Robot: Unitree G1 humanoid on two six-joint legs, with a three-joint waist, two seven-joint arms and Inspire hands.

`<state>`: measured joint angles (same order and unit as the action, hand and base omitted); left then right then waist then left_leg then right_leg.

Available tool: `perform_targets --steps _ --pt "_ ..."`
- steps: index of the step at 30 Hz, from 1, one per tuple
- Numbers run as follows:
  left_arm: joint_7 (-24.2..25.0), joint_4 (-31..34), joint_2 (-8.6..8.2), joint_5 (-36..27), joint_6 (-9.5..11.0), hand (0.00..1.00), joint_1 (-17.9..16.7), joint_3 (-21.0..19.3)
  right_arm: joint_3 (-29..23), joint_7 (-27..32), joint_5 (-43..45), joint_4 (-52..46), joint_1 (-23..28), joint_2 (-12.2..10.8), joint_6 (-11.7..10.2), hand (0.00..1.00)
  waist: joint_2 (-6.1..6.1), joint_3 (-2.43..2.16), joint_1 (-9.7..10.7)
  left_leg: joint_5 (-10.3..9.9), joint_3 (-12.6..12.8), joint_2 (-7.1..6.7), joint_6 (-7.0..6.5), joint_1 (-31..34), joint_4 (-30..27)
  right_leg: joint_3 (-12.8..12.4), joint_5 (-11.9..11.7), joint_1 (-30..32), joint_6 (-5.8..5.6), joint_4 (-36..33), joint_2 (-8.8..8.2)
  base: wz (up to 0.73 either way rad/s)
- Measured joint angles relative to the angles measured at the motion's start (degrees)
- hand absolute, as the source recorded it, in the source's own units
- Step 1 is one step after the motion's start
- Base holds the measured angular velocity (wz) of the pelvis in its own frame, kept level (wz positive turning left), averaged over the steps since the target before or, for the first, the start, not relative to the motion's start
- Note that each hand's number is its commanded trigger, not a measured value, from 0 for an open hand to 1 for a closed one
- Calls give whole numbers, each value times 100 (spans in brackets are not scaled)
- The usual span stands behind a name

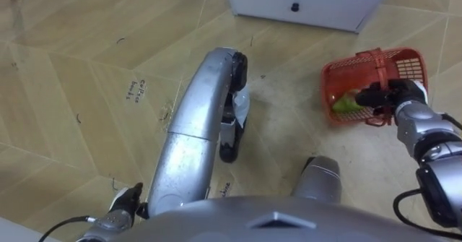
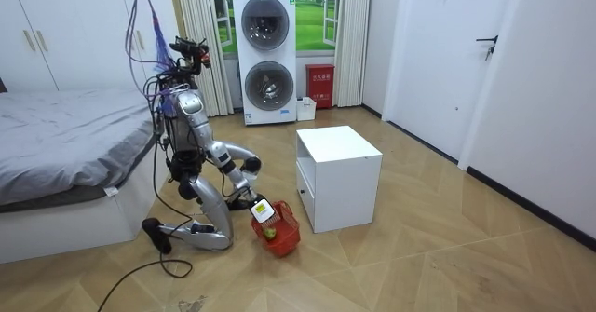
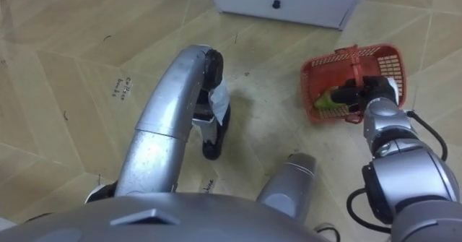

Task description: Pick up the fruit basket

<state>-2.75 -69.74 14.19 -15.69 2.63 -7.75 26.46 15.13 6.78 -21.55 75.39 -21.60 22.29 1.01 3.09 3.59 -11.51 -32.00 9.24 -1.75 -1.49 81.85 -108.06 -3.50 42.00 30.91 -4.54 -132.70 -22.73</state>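
left hand low by floor, state can't tell. right hand clenched on fruit basket handle for the lift; basket tilted on floor near white cabinet corner.

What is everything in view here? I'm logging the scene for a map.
basket: one, red, low beside the cabinet
fruit: count unclear, green, in the basket
cabinet: one, white, dark drawer knob, on the floor
washers: two stacked, white, at the window
box: one, red, beside the washers
bed: one, grey cover, behind the kneeling robot
right hand: dark, at the basket
left hand: low, at the eye view's lower left
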Motion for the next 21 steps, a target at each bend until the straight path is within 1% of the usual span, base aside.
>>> perform_targets --steps 2,7,10,12,14,16,17,18,20,21 --pt "-2 -1 0 -62 -17 0 0 71 0 0 -69 10 0 0 12 100 1 1 1 1 -5 -4 -4 0 -14 4 0 -10 0 -5 -8 0" --pt "-5 0 -1 -78 -11 0 2 70 1 3 -79 19 2 1 34 100 -4 -3 6 1 -6 -4 -8 2 -27 6 0 -14 0 -6 -7 0" --pt "-49 -16 -27 -254 -13 0 18 68 -1 14 -82 15 4 0 33 100 2 1 22 1 -14 2 -9 2 -43 -10 1 -15 3 -9 15 -1" --pt "-57 -22 -34 -270 -16 0 99 57 -6 40 -76 6 5 -1 34 100 13 7 27 -6 -30 8 -22 2 -69 -15 1 -38 3 -13 35 -2" --pt "-66 -99 -34 -268 -10 0 251 46 -8 70 -90 -26 4 -7 33 100 28 14 31 -8 -47 -8 -25 -10 -85 -45 1 -70 3 -13 72 0" --pt "-115 -149 -31 -269 -9 0 411 22 -20 73 -119 -126 4 -11 35 100 71 20 68 -8 -59 -90 -25 -36 -86 -33 0 -132 4 -7 60 3" --pt "-162 -180 -32 -269 -3 0 514 20 -27 87 -170 -236 3 -10 34 100 90 27 116 -8 -80 -104 -26 -60 -95 5 0 -193 4 6 64 4" --pt "-196 -215 -34 -247 30 0 607 -31 -61 87 -237 -361 2 -16 35 100 162 36 127 -8 -81 -104 -27 -80 -97 -1 -1 -210 5 4 64 0" --pt "-231 -222 -35 -248 81 0 683 -159 -74 95 -270 -632 2 -12 35 100 226 31 181 -8 -100 -105 -27 -86 -108 9 -1 -232 6 7 72 0" --pt "-248 -220 -39 -268 90 0 706 -185 -75 106 -276 -732 2 -8 35 100 228 30 210 -9 -124 -112 -27 -86 -122 37 -2 -262 9 13 71 5"
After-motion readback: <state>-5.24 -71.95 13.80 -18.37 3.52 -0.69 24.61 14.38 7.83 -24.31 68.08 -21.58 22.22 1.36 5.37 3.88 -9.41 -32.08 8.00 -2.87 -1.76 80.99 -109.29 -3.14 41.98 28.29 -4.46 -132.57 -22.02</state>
